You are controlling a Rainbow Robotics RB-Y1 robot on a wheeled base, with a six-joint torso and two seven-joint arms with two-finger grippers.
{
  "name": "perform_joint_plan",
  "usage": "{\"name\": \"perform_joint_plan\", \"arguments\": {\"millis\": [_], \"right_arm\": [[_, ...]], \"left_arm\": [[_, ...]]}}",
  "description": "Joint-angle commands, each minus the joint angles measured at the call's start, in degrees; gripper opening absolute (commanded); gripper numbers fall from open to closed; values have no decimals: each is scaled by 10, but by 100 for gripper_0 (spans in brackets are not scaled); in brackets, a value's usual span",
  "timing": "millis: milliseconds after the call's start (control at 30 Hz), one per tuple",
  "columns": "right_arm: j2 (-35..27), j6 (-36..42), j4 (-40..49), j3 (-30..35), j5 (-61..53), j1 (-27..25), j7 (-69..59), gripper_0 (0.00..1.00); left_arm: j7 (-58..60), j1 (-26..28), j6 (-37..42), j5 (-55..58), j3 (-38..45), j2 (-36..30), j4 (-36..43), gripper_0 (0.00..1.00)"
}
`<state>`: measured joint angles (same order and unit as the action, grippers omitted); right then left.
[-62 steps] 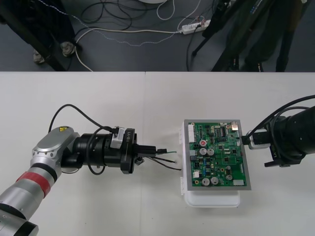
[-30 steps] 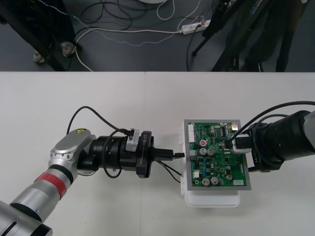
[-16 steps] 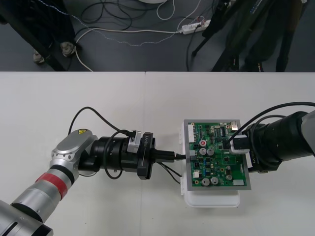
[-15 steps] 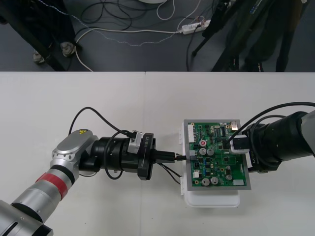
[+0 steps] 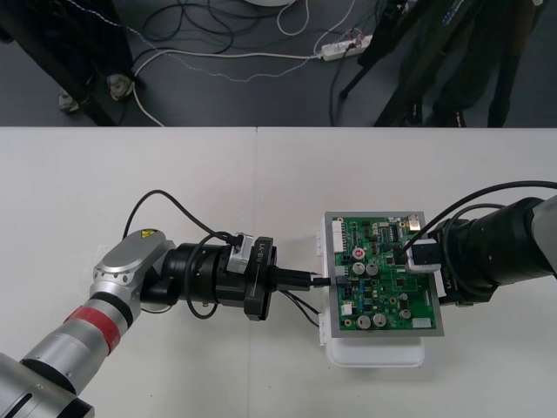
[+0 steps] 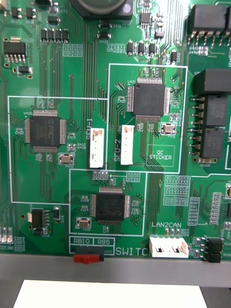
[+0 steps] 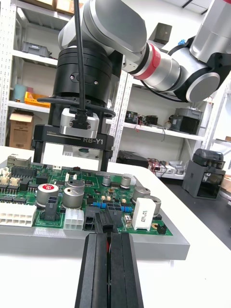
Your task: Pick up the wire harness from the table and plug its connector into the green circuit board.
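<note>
While the harness plug (image 7: pixel 107 224), clamped between the closed fingers of the left gripper (image 5: pixel 306 279), was held at the left edge of the green circuit board (image 5: pixel 387 283), a straight, level push was judged best, with the board braced by the right gripper (image 5: pixel 416 254), spread open on it.

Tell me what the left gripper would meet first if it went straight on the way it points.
The board, at the edge facing it. The left gripper, shut on the harness, points straight at that edge, with the plug leading; whether it already touches is unclear.
</note>
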<state>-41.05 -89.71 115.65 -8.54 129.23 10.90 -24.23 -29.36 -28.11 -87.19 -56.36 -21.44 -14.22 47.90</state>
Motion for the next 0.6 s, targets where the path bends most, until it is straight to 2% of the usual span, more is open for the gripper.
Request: {"name": "perform_joint_plan", "arguments": {"millis": [33,600], "right_arm": [[11,-3,12,-10,6,-4,-7,100],[9,-3,12,-10,6,-6,-39,100]], "left_arm": [[19,-23,1,-2,-12,16,4,0],[24,-26,41,-1,-18,16,4,0]]}}
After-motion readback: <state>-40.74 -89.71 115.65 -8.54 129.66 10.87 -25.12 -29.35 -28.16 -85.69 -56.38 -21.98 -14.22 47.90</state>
